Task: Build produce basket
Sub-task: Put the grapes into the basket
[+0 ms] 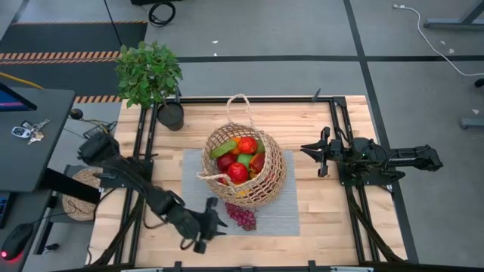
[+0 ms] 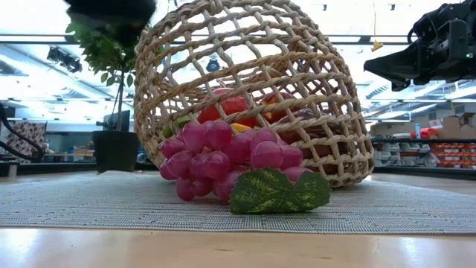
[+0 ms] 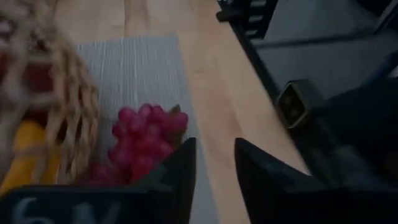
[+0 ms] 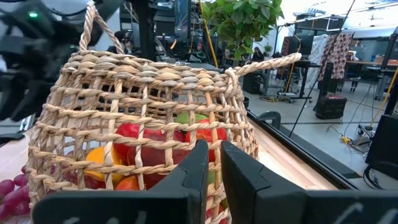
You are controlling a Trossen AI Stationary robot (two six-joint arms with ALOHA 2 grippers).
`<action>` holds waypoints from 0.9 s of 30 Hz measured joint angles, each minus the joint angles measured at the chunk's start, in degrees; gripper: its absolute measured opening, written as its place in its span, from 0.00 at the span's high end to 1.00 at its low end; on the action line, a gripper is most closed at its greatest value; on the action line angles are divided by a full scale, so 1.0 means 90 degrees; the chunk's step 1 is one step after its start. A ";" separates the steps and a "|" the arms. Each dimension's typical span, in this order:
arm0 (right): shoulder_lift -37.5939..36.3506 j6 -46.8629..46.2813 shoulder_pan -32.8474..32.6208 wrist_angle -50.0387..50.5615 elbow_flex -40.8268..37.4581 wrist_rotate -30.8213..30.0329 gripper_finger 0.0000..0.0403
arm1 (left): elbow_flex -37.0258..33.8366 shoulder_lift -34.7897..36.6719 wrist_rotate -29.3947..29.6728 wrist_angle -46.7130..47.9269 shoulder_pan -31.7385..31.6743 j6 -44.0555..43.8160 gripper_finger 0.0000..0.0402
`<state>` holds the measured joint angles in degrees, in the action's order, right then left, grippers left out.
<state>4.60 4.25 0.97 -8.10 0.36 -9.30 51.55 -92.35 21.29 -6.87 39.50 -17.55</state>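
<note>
The tan wicker basket (image 1: 246,162) stands upright, leaning a little, on the grey mat (image 1: 283,215). Its mouth faces up and toward the far left, and its looped handle (image 1: 240,102) points to the far edge. Red, orange, yellow and green produce (image 1: 240,157) fills it. A bunch of purple grapes (image 1: 240,217) with a green leaf (image 2: 279,190) lies on the mat against the basket's near side. My left gripper (image 3: 214,146) hovers open just left of the grapes, near the table's front edge. My right gripper (image 1: 306,151) waits shut at the right, pointing at the basket (image 4: 143,124).
A leafy potted plant (image 1: 151,75) in a black pot (image 1: 171,115) stands at the far left corner. Black frame rails (image 1: 340,136) run along the table's sides. A round woven disc (image 1: 79,193) and a side table with keys (image 1: 26,130) sit off the left edge.
</note>
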 joint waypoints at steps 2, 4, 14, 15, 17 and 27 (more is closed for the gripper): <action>0.0000 -0.0002 -0.0002 0.0002 0.0000 -0.0001 0.88 | 0.0377 -0.0368 0.0171 0.0180 0.0003 0.0454 0.66; 0.0000 -0.0002 -0.0002 0.0002 0.0001 0.0000 0.88 | 0.0704 -0.0729 0.0347 0.0313 0.0004 0.0947 0.60; 0.0000 -0.0002 -0.0002 -0.0003 0.0000 0.0000 0.88 | 0.1988 -0.1882 0.0665 0.1511 -0.0438 0.1557 0.44; 0.0000 -0.0002 -0.0002 -0.0019 0.0000 0.0000 0.88 | 0.2121 -0.1934 0.0669 0.1599 -0.0494 0.1675 0.44; 0.0000 0.0000 0.0000 0.0007 0.0000 0.0000 0.88 | 0.2312 -0.1999 0.0659 0.1756 -0.0546 0.2036 0.44; 0.0000 -0.0002 0.0000 -0.0001 0.0000 0.0000 0.88 | 0.2400 -0.2036 0.0048 0.1758 -0.0730 0.2104 0.42</action>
<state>4.60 4.23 0.97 -8.10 0.36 -9.30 73.15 -110.67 21.72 8.94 32.94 1.38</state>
